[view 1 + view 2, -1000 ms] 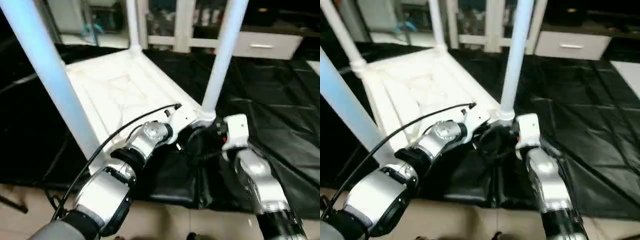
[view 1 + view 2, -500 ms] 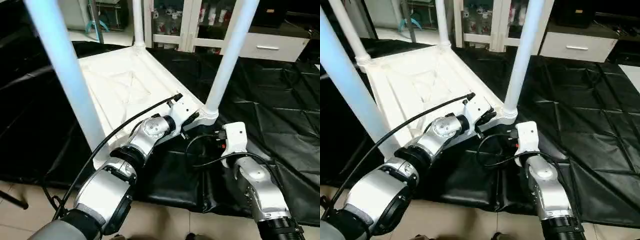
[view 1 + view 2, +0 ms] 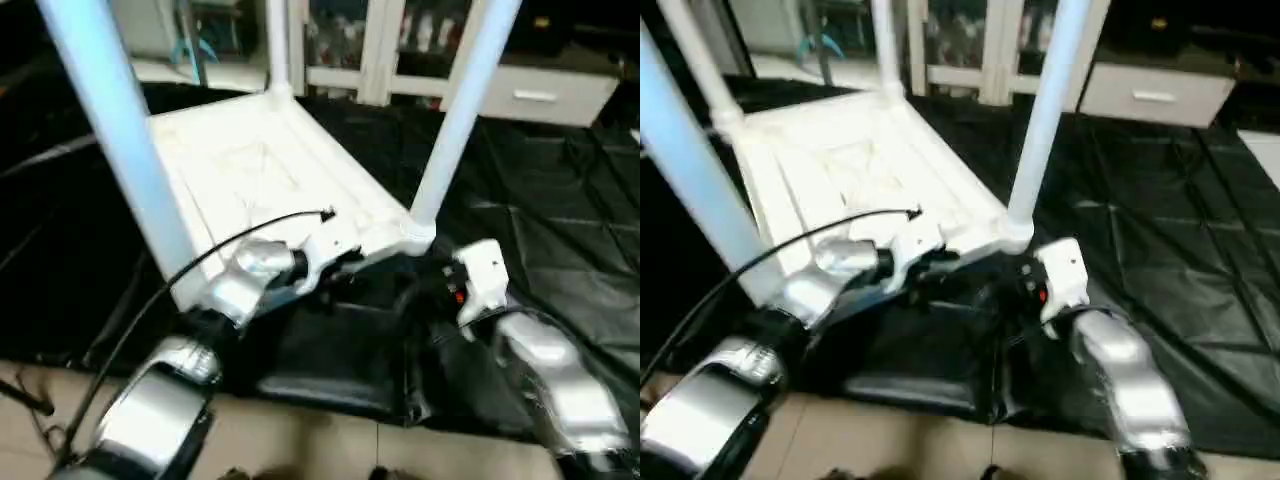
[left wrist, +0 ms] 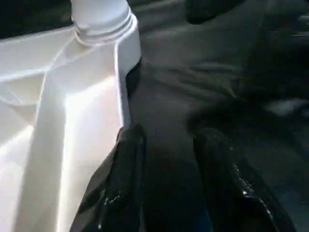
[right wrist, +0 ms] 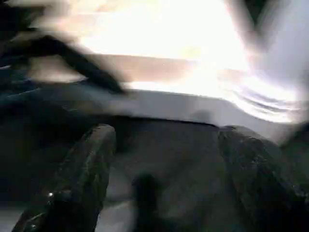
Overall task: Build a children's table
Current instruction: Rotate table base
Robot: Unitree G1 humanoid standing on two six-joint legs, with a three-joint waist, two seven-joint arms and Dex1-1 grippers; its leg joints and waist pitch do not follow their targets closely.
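Both my hands have drawn back from the tabletop (image 3: 260,170) edge, left hand (image 4: 164,159) part-open and empty, right hand (image 5: 164,159) wide; legs look fitted, so flipping comes next.

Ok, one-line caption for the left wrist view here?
Left gripper, fingers parted and empty, beside the upturned tabletop's edge, near a leg seated in its corner socket, over black sheeting.

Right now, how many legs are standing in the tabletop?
4. Near left corner, near right corner, far left corner, far right corner of the upturned tabletop.
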